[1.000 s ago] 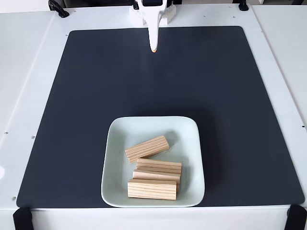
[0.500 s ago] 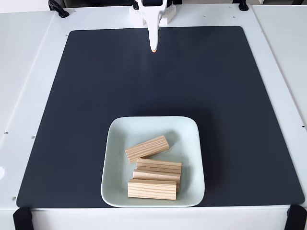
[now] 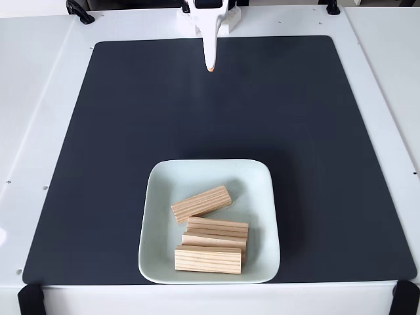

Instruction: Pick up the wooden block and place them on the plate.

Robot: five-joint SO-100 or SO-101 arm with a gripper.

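Fixed view: four wooden blocks (image 3: 201,203) lie on the plate (image 3: 157,216), near the mat's (image 3: 98,131) front edge. The gripper (image 3: 210,65), closed and empty, hangs at the mat's far edge, so the task looks done.

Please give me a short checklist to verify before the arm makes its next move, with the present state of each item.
1. All wooden blocks on the plate: ok. Four lie inside the rim: the tilted block, the middle pair and the front block.
2. Blocks left on the dark mat: ok, none seen.
3. End effector away from the plate: ok, it is at the mat's far edge.
4. End effector carries nothing: ok, no block at its tip.
5. Jaws open or shut: shut.
6. Plate fully on the mat: ok.
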